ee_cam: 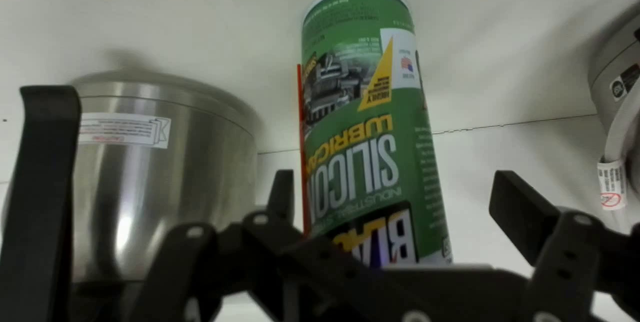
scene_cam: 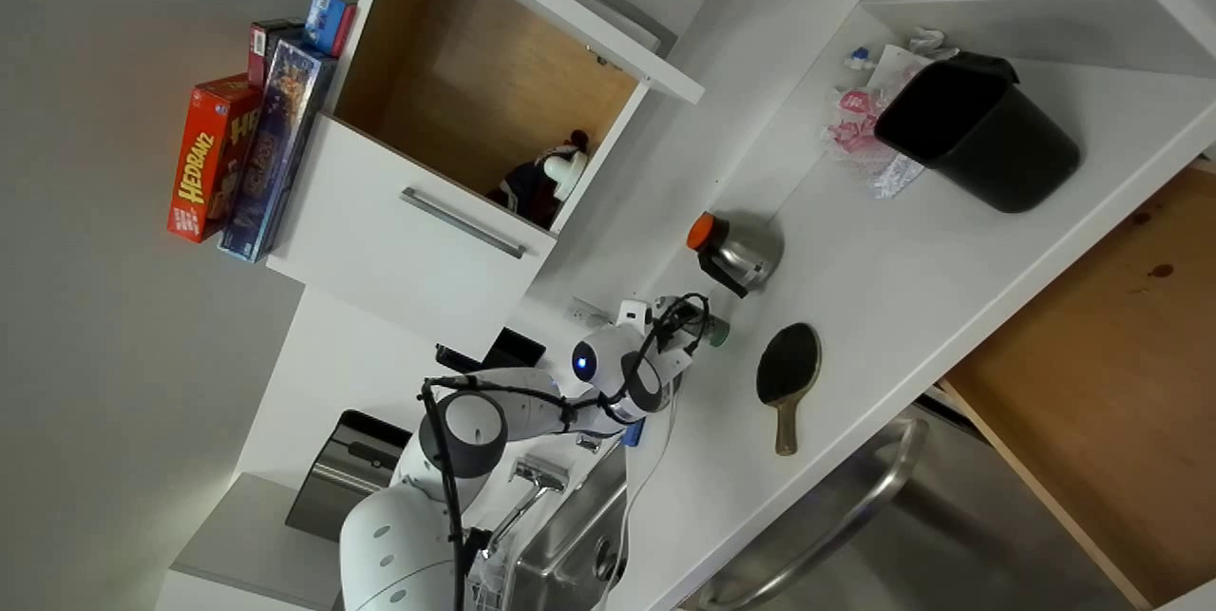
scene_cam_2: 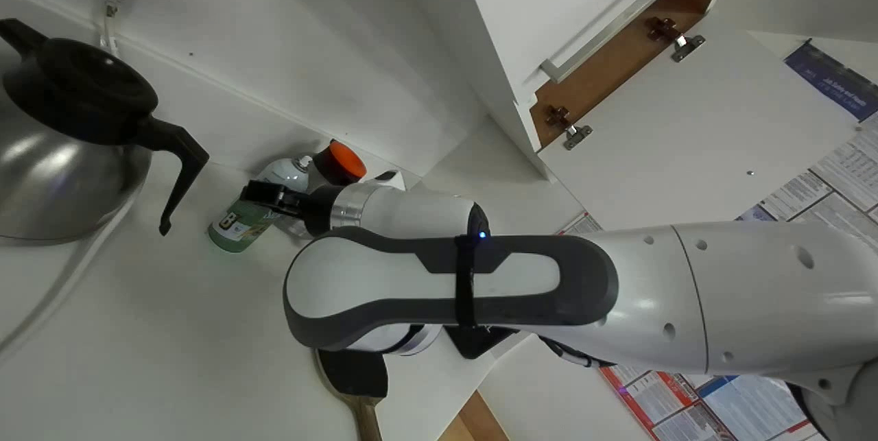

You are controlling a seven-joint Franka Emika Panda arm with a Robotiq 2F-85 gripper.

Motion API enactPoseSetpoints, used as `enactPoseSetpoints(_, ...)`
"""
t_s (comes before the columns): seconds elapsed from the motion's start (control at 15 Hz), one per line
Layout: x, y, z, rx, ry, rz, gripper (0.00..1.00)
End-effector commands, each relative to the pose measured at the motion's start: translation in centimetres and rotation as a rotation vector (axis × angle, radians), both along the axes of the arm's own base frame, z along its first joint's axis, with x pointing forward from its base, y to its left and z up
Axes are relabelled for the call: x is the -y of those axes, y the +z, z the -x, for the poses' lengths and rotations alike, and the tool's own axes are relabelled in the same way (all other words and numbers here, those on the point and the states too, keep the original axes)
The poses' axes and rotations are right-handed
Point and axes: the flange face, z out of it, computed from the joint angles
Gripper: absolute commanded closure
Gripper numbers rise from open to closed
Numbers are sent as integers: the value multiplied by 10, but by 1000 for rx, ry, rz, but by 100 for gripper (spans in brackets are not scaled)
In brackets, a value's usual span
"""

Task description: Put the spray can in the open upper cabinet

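Spray can (ee_cam: 372,121), a green-printed metal cylinder with a pale top, observed upright on the white, flat worktop (scene_cam: 883,288), its label lettering inverted in the wrist view. White jointed robot arm (scene_cam_2: 645,276) with dark grey trim: extended across the worktop towards the can. White-framed, boxy cabinet (scene_cam: 503,50) with brown wood interior: standing open above the worktop. Black rectangular bin (scene_cam: 1007,145): upright on the worktop, well apart from the can. Rounded stainless-steel pot (scene_cam_2: 68,173) with black lid and handle: near the can. Stainless-steel carafe (scene_cam: 755,255) with orange top and black handle: just beside the can, a gap showing between the two in the wrist view. Dark item (scene_cam: 525,188) with a white rounded part: inside the cabinet, further detail unclear. Paddle-shaped object (scene_cam: 788,364) with black oval face and brownish handle: flat on the worktop, near the can. Black two-fingered pincer (ee_cam: 392,187): spread, the can appearing between its fingers (ee_cam: 522,212), with a gap visible to each side. Thin red straw-like strip (ee_cam: 302,146): along one side of the can.
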Motion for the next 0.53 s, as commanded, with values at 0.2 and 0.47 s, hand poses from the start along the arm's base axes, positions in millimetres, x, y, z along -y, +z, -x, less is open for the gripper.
enactPoseSetpoints(0.2,-5,-7,-14,-23,-21,-10,0)
enactPoseSetpoints(0.47,-6,-10,-18,-15,-30,-12,0)
